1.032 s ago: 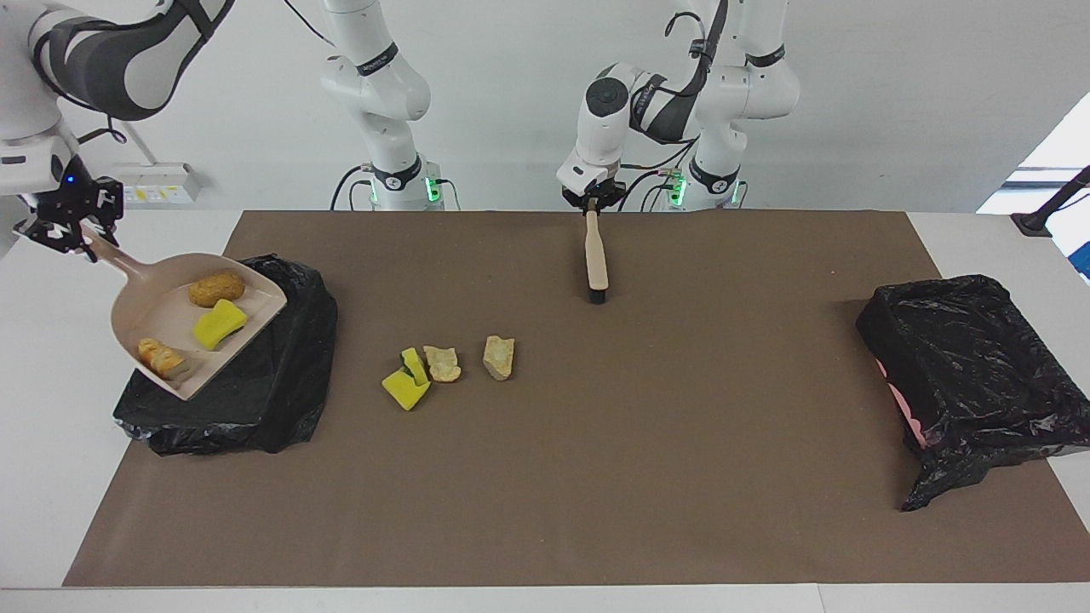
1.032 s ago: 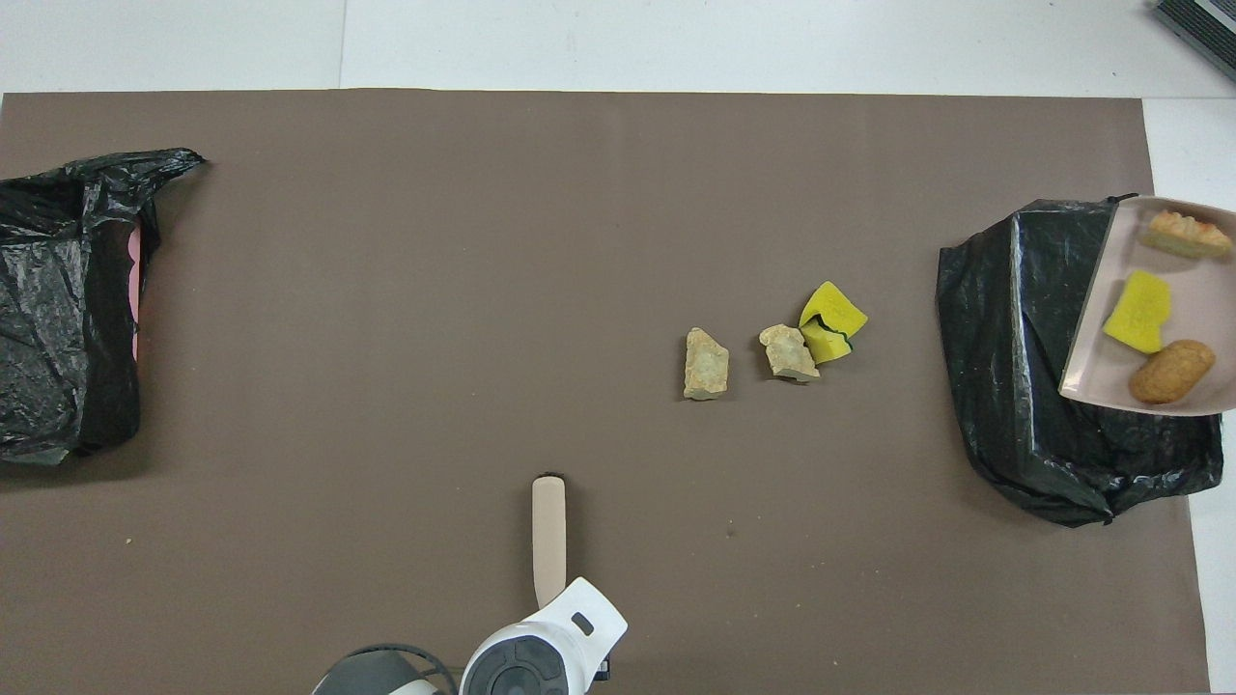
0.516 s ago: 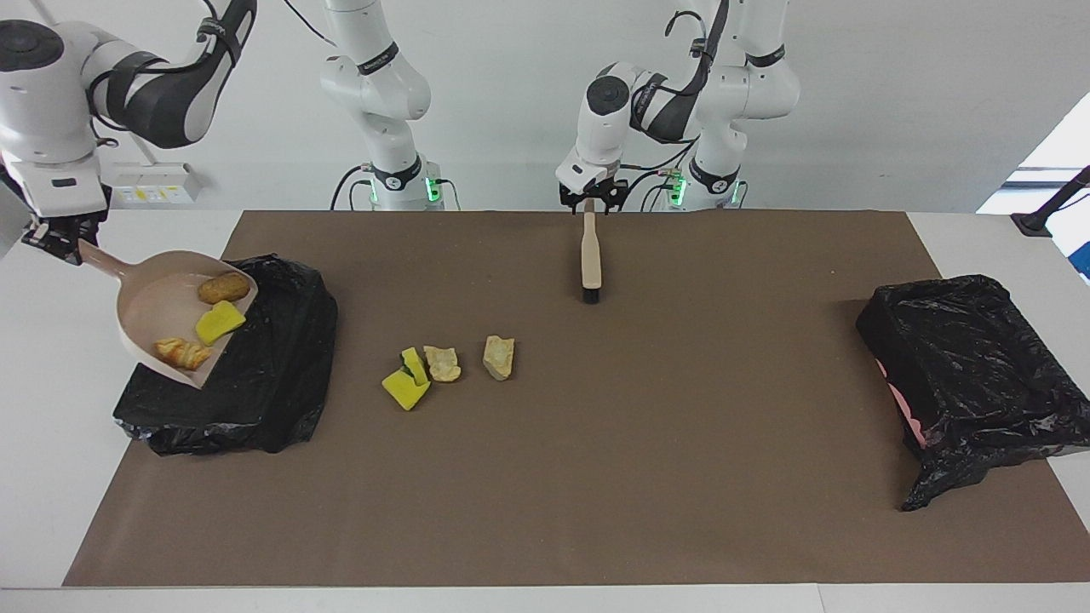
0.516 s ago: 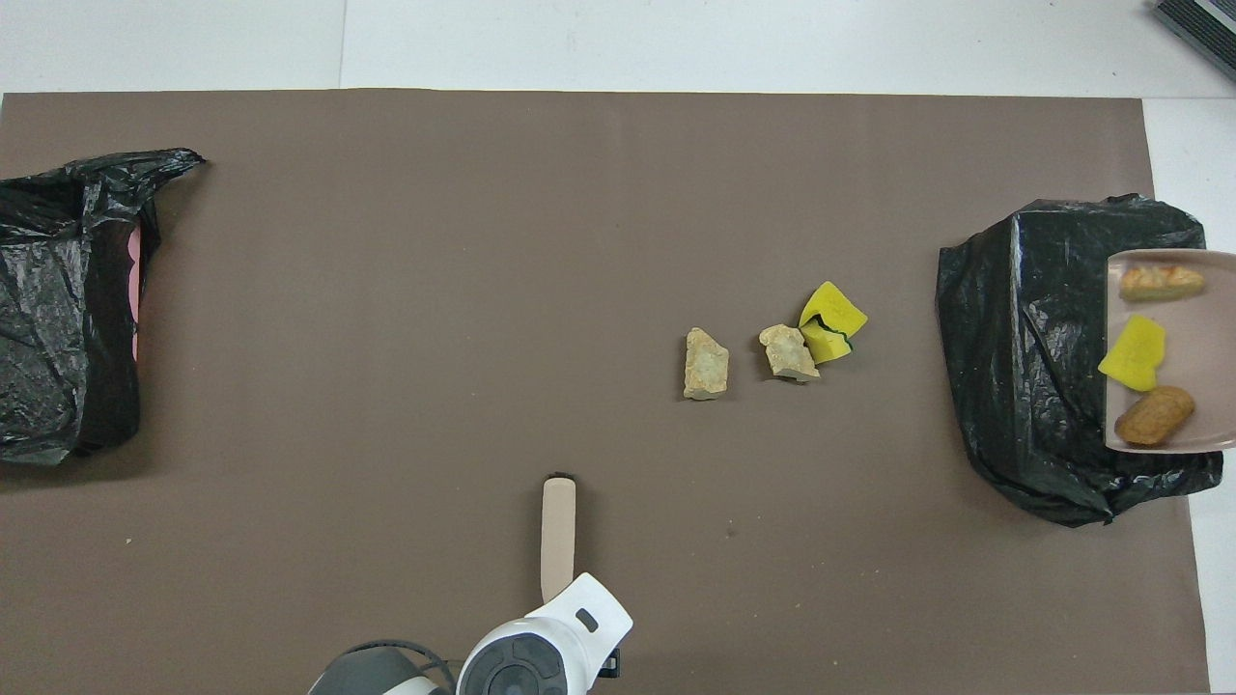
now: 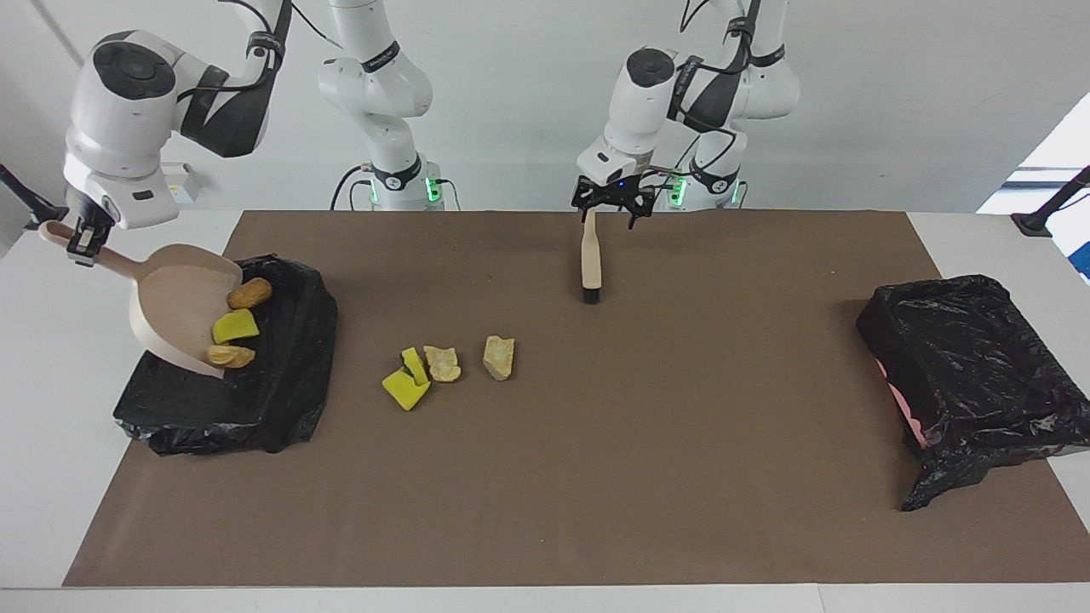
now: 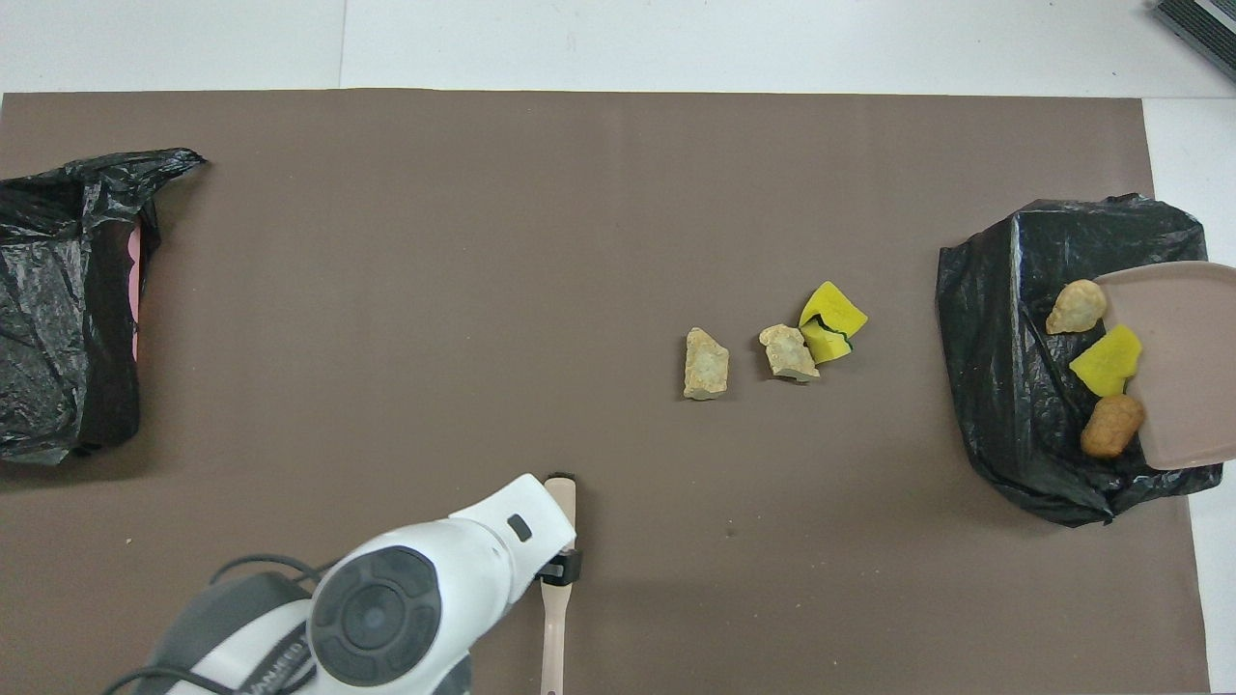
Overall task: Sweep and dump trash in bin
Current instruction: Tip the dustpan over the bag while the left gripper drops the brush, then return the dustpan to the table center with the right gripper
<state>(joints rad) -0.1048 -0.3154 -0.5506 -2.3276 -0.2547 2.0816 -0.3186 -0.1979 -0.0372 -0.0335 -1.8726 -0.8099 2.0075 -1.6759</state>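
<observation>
Tilting steeply over the black-lined bin (image 5: 255,400) at the right arm's end of the table, the dustpan (image 5: 174,294) hangs by its handle from the right gripper (image 5: 78,247), which is clenched on that handle. Three scraps sit at the pan's lowered lip, over the bin liner: a golden-brown lump (image 5: 249,293), a yellow sponge piece (image 5: 233,326) and a pale crumbly lump (image 5: 230,355) (whether they touch the pan or the liner cannot be told).

The left gripper (image 5: 615,204) hovers over the brush (image 5: 590,260), its fingers spread wide apart and released. The brush lies flat on the brown mat (image 5: 596,477), bristle end pointing away from the robots.

Three more scraps lie on the mat, well apart from both grippers, between the brush and the bin under the pan: a green-backed yellow sponge (image 5: 407,378), touching a beige lump (image 5: 442,363), and just beside these a second beige lump (image 5: 499,356).

A second black-lined bin (image 5: 971,375) sits at the left arm's end of the table.
</observation>
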